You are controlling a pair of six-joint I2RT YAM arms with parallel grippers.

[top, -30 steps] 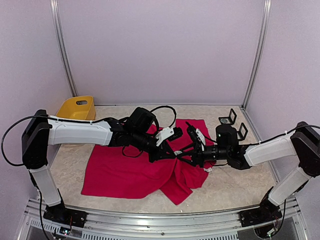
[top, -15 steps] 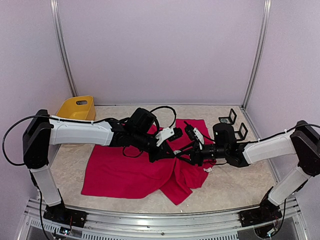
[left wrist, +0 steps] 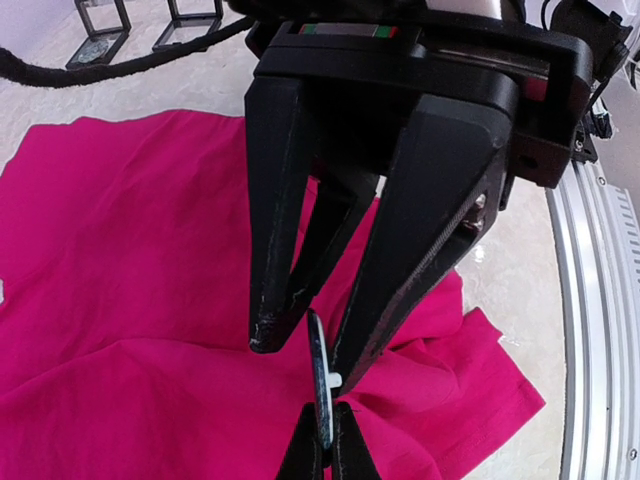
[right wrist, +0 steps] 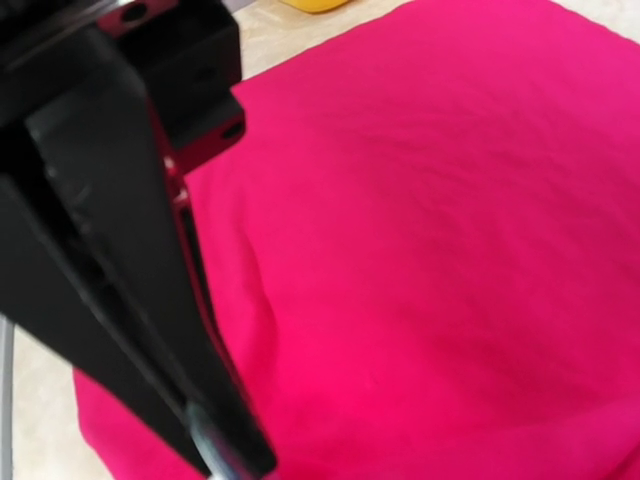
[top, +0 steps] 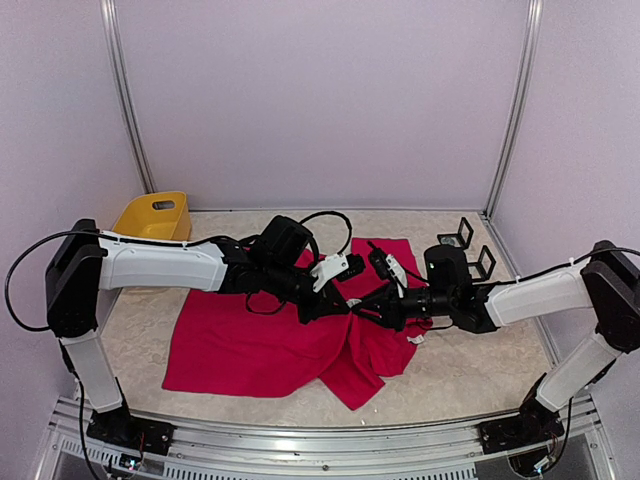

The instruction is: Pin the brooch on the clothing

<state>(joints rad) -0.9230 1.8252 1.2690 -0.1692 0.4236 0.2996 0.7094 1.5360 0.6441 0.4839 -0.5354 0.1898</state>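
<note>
Both arms look alike from here: white shells over black joints, the left arm [top: 160, 265] and the right arm [top: 540, 297]. A black cable [top: 325, 218] loops off the left wrist, and another hangs by the left shoulder. The right tool [left wrist: 308, 358] is matt black, with 2 tapered fingers [left wrist: 275, 200] and a red-and-green strip on top. The left tool [left wrist: 323, 440] shows thin black tips.

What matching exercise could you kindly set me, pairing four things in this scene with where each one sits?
Things:
1. clothing
2. yellow tub
3. brooch
4. black frames

Places:
A. far right of the table
B. pinched between the tips of the left tool
C. spread across the table's middle
D. far left corner

Pairs: 1-C, 2-D, 3-B, 4-A
</note>
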